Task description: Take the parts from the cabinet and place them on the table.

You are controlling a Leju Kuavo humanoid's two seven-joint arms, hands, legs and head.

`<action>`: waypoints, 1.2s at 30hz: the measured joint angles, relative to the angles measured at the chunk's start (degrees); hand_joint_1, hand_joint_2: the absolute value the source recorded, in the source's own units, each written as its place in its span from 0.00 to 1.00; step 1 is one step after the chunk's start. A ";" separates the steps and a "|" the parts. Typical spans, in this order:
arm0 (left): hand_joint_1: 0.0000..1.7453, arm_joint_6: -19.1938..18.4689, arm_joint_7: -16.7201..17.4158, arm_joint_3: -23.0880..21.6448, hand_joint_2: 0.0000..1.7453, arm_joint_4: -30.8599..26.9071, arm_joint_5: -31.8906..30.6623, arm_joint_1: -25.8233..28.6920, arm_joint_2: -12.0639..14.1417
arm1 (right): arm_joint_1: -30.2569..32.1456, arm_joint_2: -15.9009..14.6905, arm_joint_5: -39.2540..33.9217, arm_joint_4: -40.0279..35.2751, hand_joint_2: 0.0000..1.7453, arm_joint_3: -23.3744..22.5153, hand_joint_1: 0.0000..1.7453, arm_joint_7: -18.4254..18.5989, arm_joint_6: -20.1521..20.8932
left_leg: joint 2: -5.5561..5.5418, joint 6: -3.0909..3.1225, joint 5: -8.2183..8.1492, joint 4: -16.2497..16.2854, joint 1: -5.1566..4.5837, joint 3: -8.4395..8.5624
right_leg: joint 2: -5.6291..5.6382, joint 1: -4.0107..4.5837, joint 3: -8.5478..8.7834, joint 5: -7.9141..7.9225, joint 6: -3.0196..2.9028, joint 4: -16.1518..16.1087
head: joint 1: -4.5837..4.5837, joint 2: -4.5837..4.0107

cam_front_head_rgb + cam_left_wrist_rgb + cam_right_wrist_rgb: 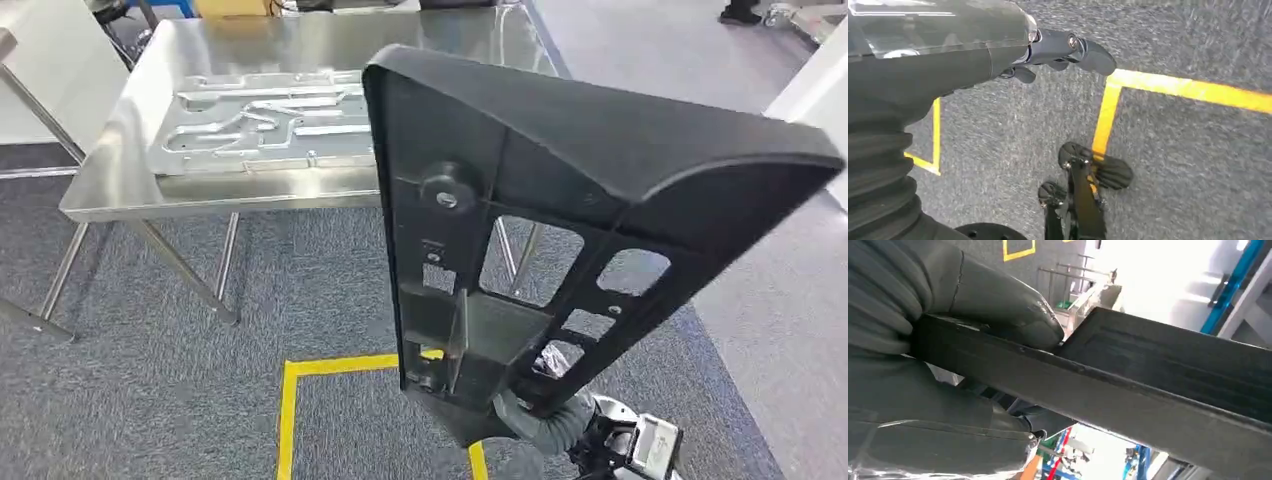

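Note:
A large black plastic part (pixel 560 190) with cut-out windows stands upright close in front of me, over the carpet and short of the steel table (pixel 120 190). My right hand (pixel 556 418) grips its lower end from below. In the right wrist view the thick thumb (pixel 998 300) presses on the part's edge (pixel 1128 390). A silver machined metal plate (pixel 260 120) lies flat on the table. My left hand (pixel 1050 50) hangs over the carpet, holding nothing, its fingers loosely apart.
Yellow tape lines (pixel 300 390) mark a box on the grey carpet below me. The table's thin legs (pixel 185 270) slant down to the floor. A white surface (pixel 60 60) stands at the far left, and bare grey floor (pixel 790 300) lies to the right.

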 joint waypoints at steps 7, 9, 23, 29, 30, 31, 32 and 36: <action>0.00 0.04 0.00 0.00 1.00 -0.02 0.70 0.09 -0.13 | 0.08 0.33 -1.66 -0.39 1.00 0.07 0.99 0.63 -0.09 | -0.30 0.13 -2.41 0.04 -0.15 3.02 | -0.04 -0.36 -7.23 4.44 0.39 5.60 | 0.00 0.00; 0.00 0.04 -0.02 0.00 1.00 0.00 0.92 0.06 -0.20 | 0.01 0.33 -1.66 -0.31 1.00 0.04 0.99 0.87 -0.11 | -0.35 -0.58 -3.46 0.18 -0.57 3.71 | -0.08 0.07 -4.33 6.34 -0.08 -0.98 | 0.00 0.00; 0.00 0.28 -0.20 0.00 1.00 0.00 2.91 -0.01 -0.46 | -3.51 0.02 -2.75 2.53 1.00 0.37 0.99 1.18 1.27 | 0.05 -2.79 0.39 5.31 0.11 -3.02 | -0.20 -0.18 0.34 2.76 -2.04 -2.68 | 0.00 0.00; 0.00 0.24 -0.20 -0.02 1.00 0.02 3.06 -0.04 -0.48 | -4.08 0.02 -2.96 2.82 1.00 0.28 0.99 1.79 0.85 | -0.09 -0.70 0.40 0.83 0.05 -1.03 | -0.01 0.17 0.94 1.56 0.00 -3.05 | -0.02 0.00; 0.00 0.17 -0.28 -0.09 1.00 0.02 3.06 -0.04 -0.48 | -4.09 0.13 -2.42 2.82 1.00 0.24 0.99 2.19 0.61 | -0.25 -0.45 0.35 0.50 0.04 -0.57 | -0.05 -0.01 0.72 1.13 0.12 -1.74 | 0.00 0.00; 0.00 0.17 -0.31 -0.22 1.00 0.02 3.06 -0.07 -0.46 | -4.07 0.17 -1.99 2.82 1.00 0.22 0.99 2.34 0.41 | -0.41 0.03 0.11 0.40 0.05 -0.26 | -0.02 0.00 -0.93 -0.50 0.20 1.41 | 0.00 0.00; 0.00 0.17 -0.31 -0.39 1.00 0.02 3.06 -0.07 -0.46 | -3.97 0.17 -1.46 2.84 1.00 0.20 0.99 2.36 0.15 | -0.51 0.25 -0.08 0.41 0.03 -0.09 | -0.03 -0.03 -3.73 -2.75 0.36 6.49 | 0.00 0.00; 0.00 0.11 -0.35 -1.16 1.00 0.02 3.06 -0.15 -0.46 | -3.20 0.17 -0.37 2.93 1.00 0.15 0.99 2.62 -0.46 | -1.68 0.26 -1.06 0.45 -0.09 1.07 | -0.04 -0.28 -10.05 -1.91 0.66 14.02 | 0.00 0.00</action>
